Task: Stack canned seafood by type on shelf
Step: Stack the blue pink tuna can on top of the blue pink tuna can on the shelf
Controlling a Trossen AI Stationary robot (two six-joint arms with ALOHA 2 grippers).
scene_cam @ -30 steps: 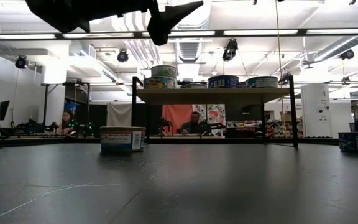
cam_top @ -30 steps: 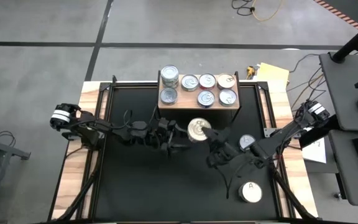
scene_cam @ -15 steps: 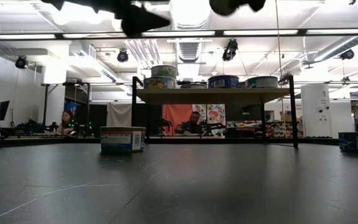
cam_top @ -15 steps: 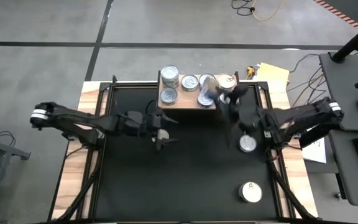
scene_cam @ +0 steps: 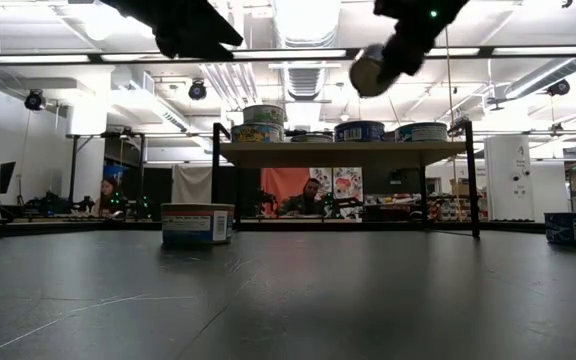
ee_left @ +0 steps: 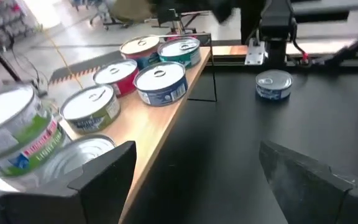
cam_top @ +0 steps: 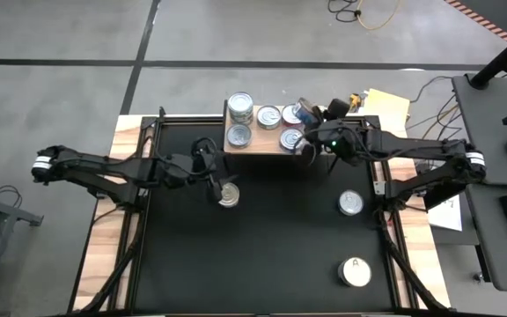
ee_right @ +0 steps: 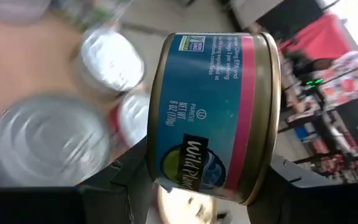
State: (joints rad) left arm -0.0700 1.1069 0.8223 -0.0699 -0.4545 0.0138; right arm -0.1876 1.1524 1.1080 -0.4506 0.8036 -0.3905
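Note:
The shelf (cam_top: 271,151) stands at the table's far edge with several cans on it, one pair stacked (cam_top: 240,107) at its left end. My right gripper (cam_top: 313,121) hovers over the shelf's right end, shut on a blue-and-pink gold-rimmed can (ee_right: 213,112), which also shows in the low view (scene_cam: 373,70). My left gripper (cam_top: 216,179) is open and high above the table (scene_cam: 183,28), in front of the shelf's left end. A silver-topped can (cam_top: 228,195) stands on the table below it. The left wrist view looks along the row of shelf cans (ee_left: 160,81). My right gripper pinches the gold-rimmed can between its two fingers, one finger (ee_right: 126,183) at one flat end and the other (ee_right: 288,177) at the opposite end (ee_right: 272,124). The can is lifted clear above the shelf's right end and tipped onto its side.
Two more cans stand on the table's right half: a silver-topped one (cam_top: 350,202) and, nearer the near edge, a white-topped one marked "A" (cam_top: 356,272). The black tabletop between them and the left arm lies open. People sit in the room beyond the shelf (scene_cam: 313,195).
My right gripper has carried the gold-rimmed can from the table's middle up and toward the far edge, over the shelf's right end, and tipped it onto its side. My left arm has drawn back toward the table's left, uncovering the silver-topped can beneath it.

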